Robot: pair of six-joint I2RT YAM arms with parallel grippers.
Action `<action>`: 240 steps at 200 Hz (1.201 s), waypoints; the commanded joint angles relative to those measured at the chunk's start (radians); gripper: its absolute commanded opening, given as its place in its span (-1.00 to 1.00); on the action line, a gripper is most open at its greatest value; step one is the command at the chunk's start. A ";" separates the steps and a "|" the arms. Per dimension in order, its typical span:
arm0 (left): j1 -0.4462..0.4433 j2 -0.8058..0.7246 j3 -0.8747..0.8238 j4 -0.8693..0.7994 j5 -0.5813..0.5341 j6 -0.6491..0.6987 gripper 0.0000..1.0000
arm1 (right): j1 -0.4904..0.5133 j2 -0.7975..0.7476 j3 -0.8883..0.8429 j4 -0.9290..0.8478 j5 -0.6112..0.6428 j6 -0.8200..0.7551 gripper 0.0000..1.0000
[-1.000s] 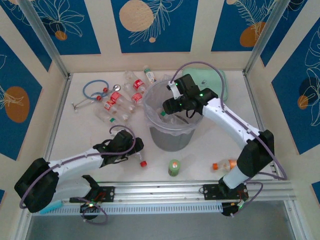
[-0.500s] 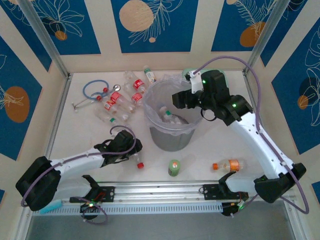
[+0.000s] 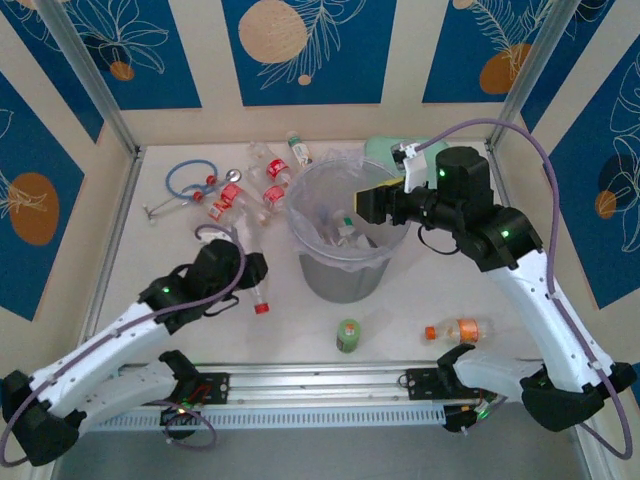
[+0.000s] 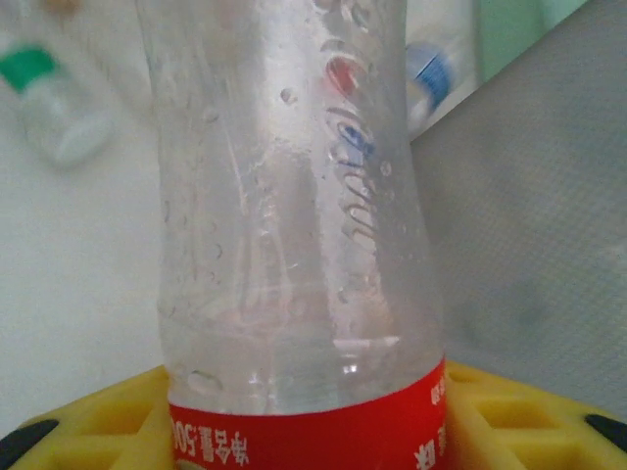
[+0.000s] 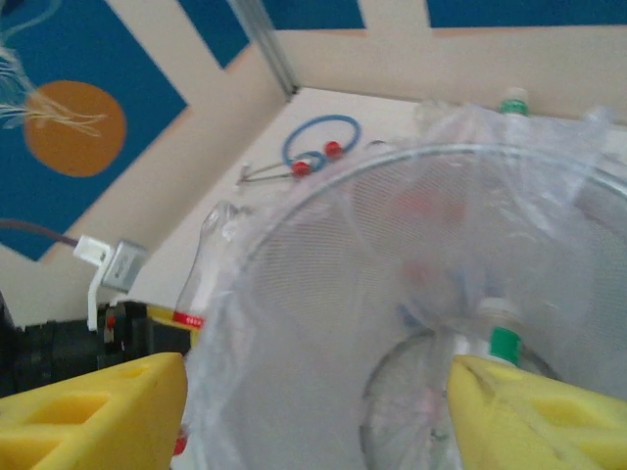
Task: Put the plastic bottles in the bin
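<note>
One clear plastic bottle with a red label and a red cap [image 3: 259, 298] sits in the left gripper [image 3: 243, 272], just left of the large round translucent grey bin lined with a clear bag [image 3: 300, 215]. From above, its long axis runs roughly near to far across the white table [image 3: 160, 255]. The cap points toward the near edge and a little right, and the base points toward the far wall. It hangs clear above the table.

In the left wrist view the yellow finger pads [image 4: 98, 421] sit against both sides of the bottle [image 4: 294, 245] at its red label, clamped on it, and the clear body rises up the picture.

The right gripper [image 3: 372, 205] hangs over the far right part of the bin's rim. In its wrist view the jaws are spread wide, with one yellow pad [image 5: 98, 411] at each lower corner and nothing between them. Below them lies the bin's mouth [image 5: 323, 176]. A green-capped clear bottle [image 5: 503, 338] lies inside with other bottles, blurred by the bag.

Several more clear bottles with red labels [image 3: 225, 205] lie in a loose cluster on the table left of and beyond the bin. A green-labelled bottle [image 3: 348, 335] stands near the front edge. An orange-capped, orange-labelled bottle [image 3: 455, 330] lies on its side to the right of it, cap pointing left.
</note>
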 commanded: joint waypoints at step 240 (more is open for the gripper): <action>-0.014 0.040 0.202 0.376 0.361 0.194 0.25 | 0.116 0.495 0.377 0.106 -0.273 0.119 -0.09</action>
